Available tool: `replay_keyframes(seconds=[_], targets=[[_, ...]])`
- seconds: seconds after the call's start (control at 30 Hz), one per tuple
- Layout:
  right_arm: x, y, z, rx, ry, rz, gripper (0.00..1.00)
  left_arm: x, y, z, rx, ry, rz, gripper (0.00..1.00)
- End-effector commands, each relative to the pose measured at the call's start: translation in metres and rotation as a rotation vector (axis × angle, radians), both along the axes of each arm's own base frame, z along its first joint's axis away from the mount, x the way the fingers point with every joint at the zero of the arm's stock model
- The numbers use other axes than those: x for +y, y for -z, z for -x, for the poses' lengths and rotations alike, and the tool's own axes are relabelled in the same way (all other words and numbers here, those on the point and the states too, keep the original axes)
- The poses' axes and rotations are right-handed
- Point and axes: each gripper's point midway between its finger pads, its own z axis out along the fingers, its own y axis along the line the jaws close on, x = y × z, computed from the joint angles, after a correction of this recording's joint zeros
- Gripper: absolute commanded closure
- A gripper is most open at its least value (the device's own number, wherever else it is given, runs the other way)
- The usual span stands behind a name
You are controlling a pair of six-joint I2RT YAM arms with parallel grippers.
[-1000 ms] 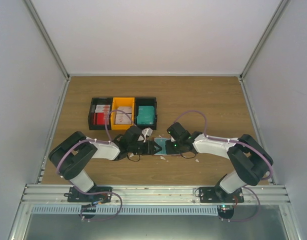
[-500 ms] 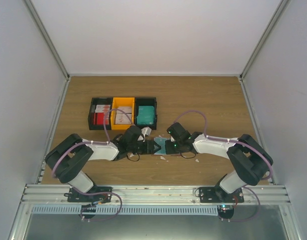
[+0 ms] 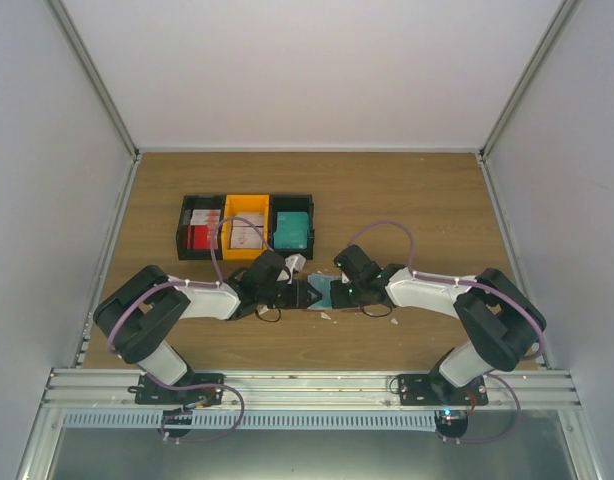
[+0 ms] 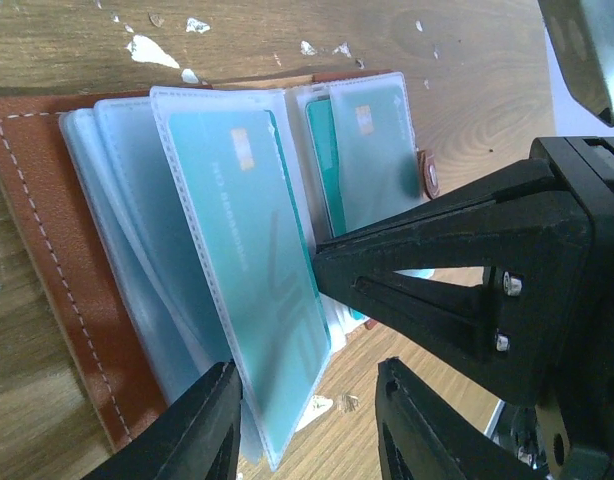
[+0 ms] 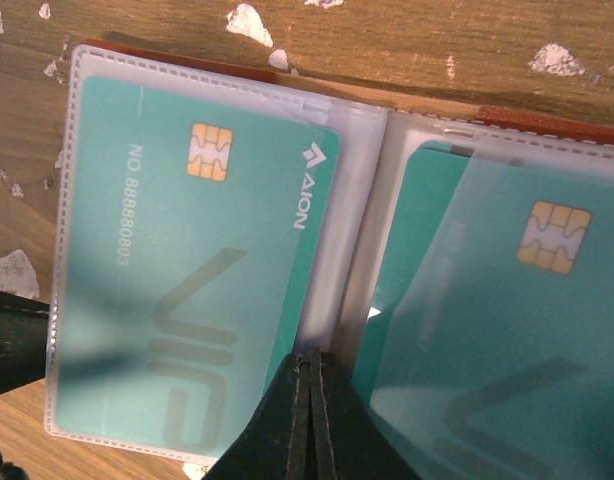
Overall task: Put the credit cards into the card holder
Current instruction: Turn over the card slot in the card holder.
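Reddish-brown leather bifold card holder [image 4: 42,260] lies open on the wood table [image 3: 407,200] btwn both arms, clear sleeves fanned. Teal plastic card [image 4: 252,290] sits in the raised sleeve, long axis running toward your left gripper [image 4: 305,410]. Its fingers stand apart astride the sleeve's free edge, not pinching. Right gripper [image 5: 309,375], tips pressed together, rests on the fold. Top cam shows only a teal sliver; the wrist cams show the sleeves.

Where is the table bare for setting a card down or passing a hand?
Bare table: the far strip between the bins and the back wall, the far-right stretch beyond the right arm, the near strip between the arm bases. Crowded: the middle, where left pincer and right pincer meet over the card holder.
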Motion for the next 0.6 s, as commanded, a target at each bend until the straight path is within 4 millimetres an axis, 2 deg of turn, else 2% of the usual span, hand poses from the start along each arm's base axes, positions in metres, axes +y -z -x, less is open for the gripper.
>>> replay_keyframes(seconds=[0.0,0.17,0.3,0.37,0.57], targets=[[-0.016,0.028,0.021,0.080,-0.006,0.079,1.00,-0.012,-0.013,-0.004,-0.056,0.034,0.036,0.61],[-0.016,0.028,0.021,0.080,-0.007,0.079,0.99,-0.014,-0.015,-0.004,-0.066,0.046,0.039,0.63],[-0.016,0.027,0.020,0.075,-0.006,0.077,0.99,-0.017,-0.022,-0.004,-0.096,0.065,0.042,0.76],[-0.016,0.025,0.019,0.071,-0.002,0.074,0.99,-0.019,-0.027,-0.004,-0.113,0.084,0.044,0.79],[-0.014,0.013,0.012,0.028,0.018,0.048,0.98,-0.033,-0.031,0.001,-0.125,0.136,0.061,0.77]])
